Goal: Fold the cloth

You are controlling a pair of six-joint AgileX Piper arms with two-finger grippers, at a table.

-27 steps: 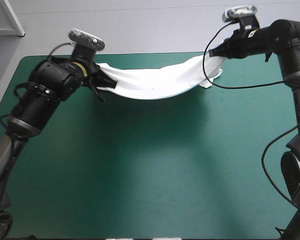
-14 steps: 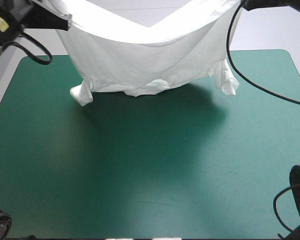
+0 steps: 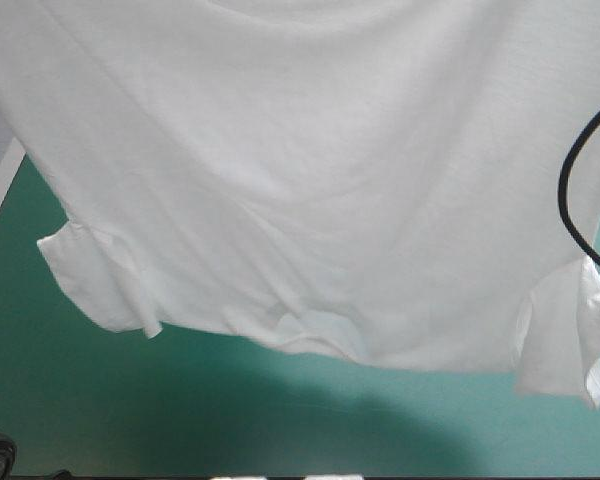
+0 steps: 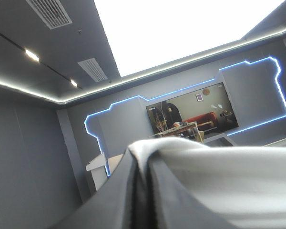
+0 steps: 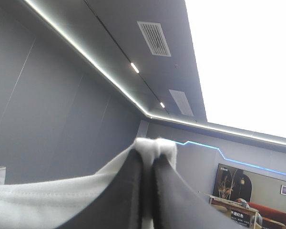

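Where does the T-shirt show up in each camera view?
High view: T-shirt hangs across nearly the whole picture, above the teal-green table.
Left wrist view: T-shirt pinched in the left end effector, trailing beside it.
Right wrist view: T-shirt pinched in the right end effector, trailing beside it.
Shared landmark: the shirt's white cloth itself.

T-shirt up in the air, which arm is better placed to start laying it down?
Right, but barely: left pincer and right pincer are both shut on the T-shirt, both raised; the sleeve on the right arm's side seems to hang lower toward the table.
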